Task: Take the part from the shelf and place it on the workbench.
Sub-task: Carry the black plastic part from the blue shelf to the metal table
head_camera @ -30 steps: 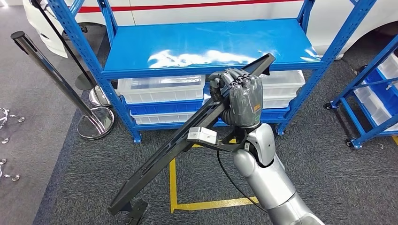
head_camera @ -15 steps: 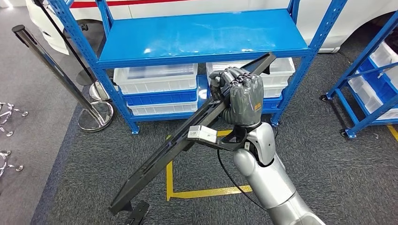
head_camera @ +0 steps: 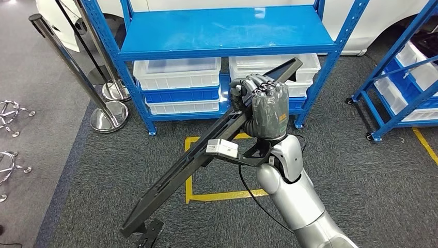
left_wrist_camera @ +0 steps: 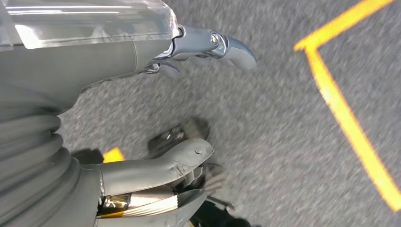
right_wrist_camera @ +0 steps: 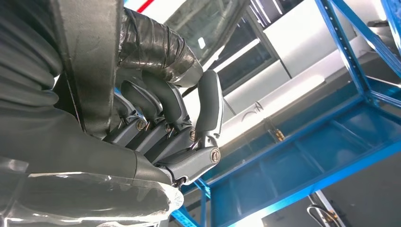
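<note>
The part (head_camera: 191, 160) is a long, flat black frame held slanting from upper right to lower left above the floor. My right hand (head_camera: 266, 106) grips it near its upper end, fingers wrapped round the edge. In the right wrist view the fingers (right_wrist_camera: 161, 123) curl over the dark part (right_wrist_camera: 90, 56). The blue shelf (head_camera: 222, 31) it came from stands ahead with a bare top board. In the left wrist view my left hand (left_wrist_camera: 71, 61) hangs over the grey carpet with fingers apart and nothing in it.
White bins (head_camera: 178, 72) sit on the shelf's lower levels. Chrome stanchion posts (head_camera: 108, 116) stand at the left and a second blue rack (head_camera: 403, 98) at the right. Yellow floor tape (head_camera: 227, 195) marks a square under the part. A white car stands behind the shelf.
The whole picture has shifted: the shelf sits higher and farther off, so the camera has moved back. My right hand still grips the part in the same pose.
</note>
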Robot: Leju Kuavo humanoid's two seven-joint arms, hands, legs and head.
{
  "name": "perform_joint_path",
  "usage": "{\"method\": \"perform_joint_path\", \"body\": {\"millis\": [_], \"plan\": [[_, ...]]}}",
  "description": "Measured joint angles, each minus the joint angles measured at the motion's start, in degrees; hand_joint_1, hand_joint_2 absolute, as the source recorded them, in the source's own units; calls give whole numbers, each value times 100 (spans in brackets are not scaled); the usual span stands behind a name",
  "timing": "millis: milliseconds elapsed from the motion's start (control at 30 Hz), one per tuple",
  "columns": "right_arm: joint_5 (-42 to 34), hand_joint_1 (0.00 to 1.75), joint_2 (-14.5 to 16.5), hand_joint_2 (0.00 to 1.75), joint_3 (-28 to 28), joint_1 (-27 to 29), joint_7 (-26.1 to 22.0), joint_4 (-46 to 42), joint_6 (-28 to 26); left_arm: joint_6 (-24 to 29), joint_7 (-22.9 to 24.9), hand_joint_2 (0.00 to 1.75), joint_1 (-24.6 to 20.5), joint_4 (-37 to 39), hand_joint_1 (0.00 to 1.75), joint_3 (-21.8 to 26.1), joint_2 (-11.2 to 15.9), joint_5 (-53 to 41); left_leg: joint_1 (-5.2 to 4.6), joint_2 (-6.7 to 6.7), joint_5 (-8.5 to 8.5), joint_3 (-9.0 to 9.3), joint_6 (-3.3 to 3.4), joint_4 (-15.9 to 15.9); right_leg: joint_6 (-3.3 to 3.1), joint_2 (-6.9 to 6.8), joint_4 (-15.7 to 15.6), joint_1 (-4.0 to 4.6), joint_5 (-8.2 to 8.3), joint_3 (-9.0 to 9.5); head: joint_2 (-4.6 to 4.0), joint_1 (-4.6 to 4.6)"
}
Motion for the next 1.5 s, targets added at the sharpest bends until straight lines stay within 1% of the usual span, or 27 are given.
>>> {"method": "perform_joint_path", "body": {"millis": [33,67,133,167,233,267,367,400,433,500,533,633,700,767,833,900,933,967,1033,1067,1133,1167,1233,1300,1400,1433,1500], "plan": [[0,175,-1,175,0,-2,1,2,0,1,0,175,0,0,0,-1,-3,-1,12,1,55,-133,-31,72,26,-5,-241,-19,84,258,0,0],[1,175,2,175,1,-6,1,2,0,2,-1,175,1,-1,0,-2,-4,-2,16,-3,96,-259,-63,156,44,-8,-610,-19,29,564,0,1],[1,175,10,175,2,-14,-2,-2,-1,4,0,175,9,-2,0,-4,-5,-3,13,-12,165,-408,-128,292,-6,3,-1179,-1,-248,972,0,-2],[1,175,14,175,3,-17,-3,-1,-1,4,3,175,15,-2,0,-7,-6,-4,14,-16,208,-442,-160,318,-59,12,-1299,24,-325,1028,0,-4],[-2,175,15,175,4,-26,3,10,1,4,11,175,28,-2,0,-13,-6,-5,38,-23,254,-485,-226,332,-180,2,-1306,34,-246,945,0,-5],[-3,175,17,175,4,-33,7,18,1,3,14,175,34,-2,0,-18,-6,-7,53,-29,138,-533,-258,401,-235,-7,-1310,35,-174,884,0,-6],[-3,175,35,175,4,-55,12,36,2,-3,17,175,39,-2,0,-35,-7,-10,77,-39,-726,-733,-333,1181,-330,-21,-1320,42,65,629,0,-7],[-2,175,39,175,4,-58,12,42,1,-5,17,175,37,-2,0,-40,-7,-10,81,-39,-930,-769,-342,1529,-340,-22,-1319,56,143,533,0,-7],[0,175,40,175,4,-59,12,51,0,-7,17,175,37,-2,0,-48,-7,-10,83,-39,-983,-755,-338,1793,-343,-23,-1317,71,221,433,0,-7],[4,175,41,175,4,-60,12,71,-2,-10,17,175,36,-2,0,-68,-7,-10,76,-43,-760,-510,-292,1873,-341,-23,-1315,99,381,226,0,-8],[9,175,42,175,4,-62,12,77,-3,-12,17,175,30,-2,0,-78,-8,-10,64,-47,-638,-251,-249,1646,-336,-19,-1314,107,461,134,0,-8],[30,175,46,175,3,-79,13,80,-6,-20,8,175,-6,-13,0,-103,-11,-9,-10,-59,-839,671,-124,468,-277,-18,-1352,100,663,10,0,-7],[42,175,51,175,4,-100,19,86,-4,-30,0,175,-27,-17,0,-117,-13,-8,-63,-61,-892,841,-66,102,-203,-29,-1439,65,802,21,0,-6],[71,175,56,175,4,-125,40,99,12,-45,2,175,-34,-17,0,-122,-19,-2,-67,-42,-693,797,2,-21,-145,-21,-1473,48,813,-15,0,-6],[103,175,56,175,4,-163,72,116,33,-56,11,175,-45,-17,0,-123,-35,10,-48,-20,-483,695,70,-129,-111,-3,-1164,58,388,-138,0,-4],[115,175,55,175,4,-190,94,135,39,-62,15,175,-51,-17,0,-123,-56,18,-53,-16,-340,521,106,-126,-76,3,-501,59,-145,-276,0,-5],[117,175,55,175,4,-194,100,146,39,-64,15,175,-50,-17,0,-123,-63,19,-52,-15,-280,430,100,-108,-53,3,-196,53,-235,-305,0,-5],[118,175,54,175,4,-194,103,157,39,-67,15,175,-48,-17,0,-123,-68,21,-48,-13,-226,332,90,-80,-30,1,-24,43,-189,-272,0,-5],[118,175,54,175,4,-202,106,173,39,-69,16,175,-47,-17,0,-123,-76,25,-30,-11,-142,115,50,24,12,-9,-225,9,75,65,0,-4],[118,175,55,175,4,-214,106,176,40,-70,16,175,-47,-17,0,-123,-80,31,-25,-13,-116,4,24,104,26,-16,-554,-4,90,338,0,-4],[124,175,65,175,4,-242,105,176,45,-70,17,175,-45,-17,0,-124,-87,51,-25,-16,-85,-163,-33,267,-5,-14,-1150,16,-62,758,0,-5],[128,175,71,175,4,-255,107,179,51,-70,17,175,-43,-17,0,-124,-88,67,-29,-18,-64,-207,-68,314,-43,-8,-1291,35,-153,832,0,-7],[138,175,79,175,4,-266,113,195,69,-70,19,175,-39,-16,0,-124,-90,90,-16,-22,-11,-243,-142,340,-145,-9,-1332,49,-117,810,0,-5],[149,175,92,175,5,-290,122,223,94,-68,22,175,-34,-15,0,-125,-93,96,9,-35,-159,-325,-214,473,-246,-25,-1354,39,-12,743,0,-8],[172,175,128,175,11,-330,131,256,110,-59,24,175,-29,-15,0,-125,-102,113,58,-45,-876,-598,-307,1329,-316,-34,-1366,40,152,567,0,-15],[177,175,134,175,14,-333,131,265,111,-56,24,175,-27,-15,0,-125,-103,121,75,-45,-1026,-656,-326,1634,-314,-35,-1365,46,206,499,0,-15],[185,175,138,175,18,-334,132,281,109,-52,24,175,-21,-15,0,-125,-105,136,97,-45,-987,-539,-336,1785,-300,-37,-1364,54,311,362,0,-15]]}}
